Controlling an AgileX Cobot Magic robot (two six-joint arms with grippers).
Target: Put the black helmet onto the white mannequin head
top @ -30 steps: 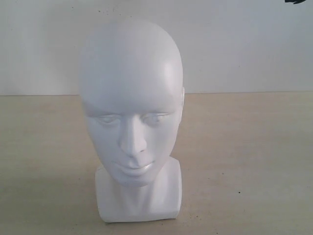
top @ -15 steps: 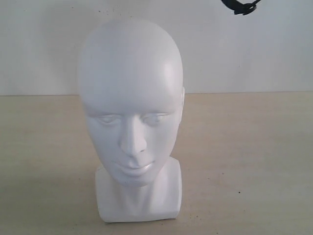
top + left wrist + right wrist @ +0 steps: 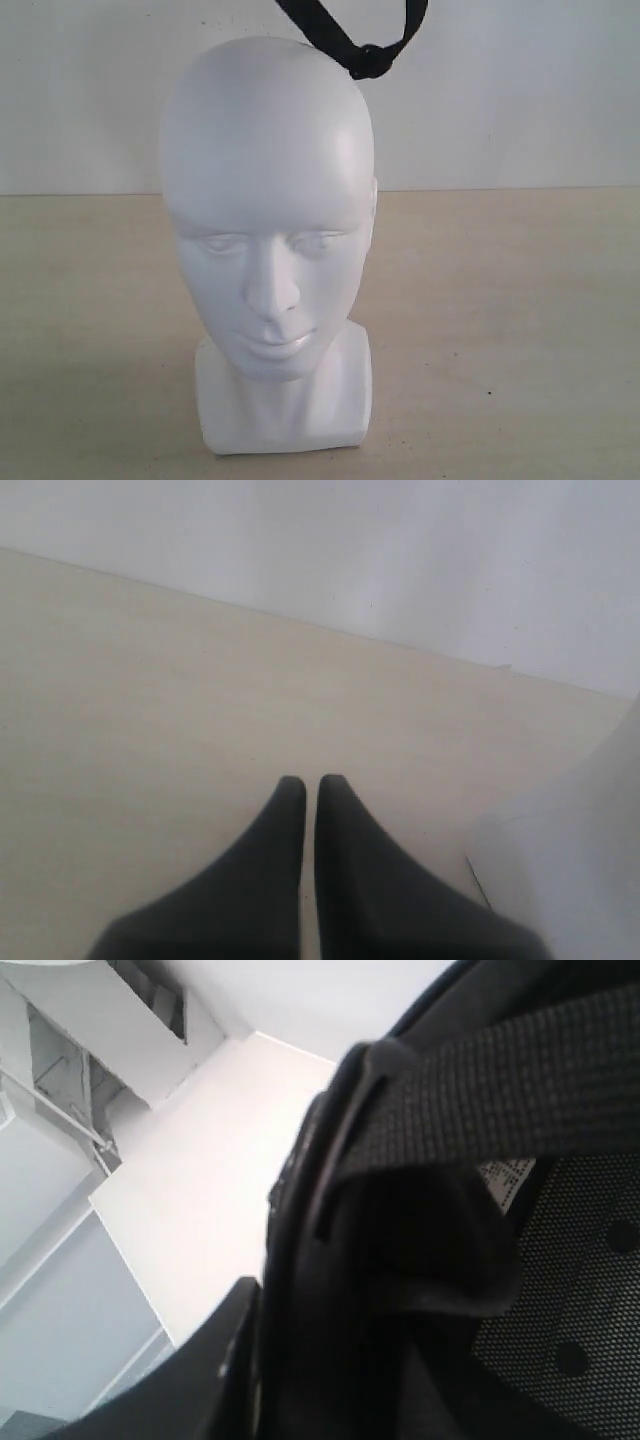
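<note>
Exterior view: white head (image 3: pixel 268 220) stands bare on table (image 3: pixel 500 300); a black strap (image 3: pixel 366 62) dangles just above its crown. Right wrist view: right claw (image 3: pixel 250 1360) grips helmet (image 3: pixel 420 1260) by the rim, aloft. Left claw (image 3: pixel 304 782) clenched, empty. We judge lowering & seating remain.

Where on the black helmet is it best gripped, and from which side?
By the rim of the black helmet, from its open underside, fingers straddling it: one on the mesh liner, one outside. That edge looks thin and rigid; the strap hangs limp.
</note>
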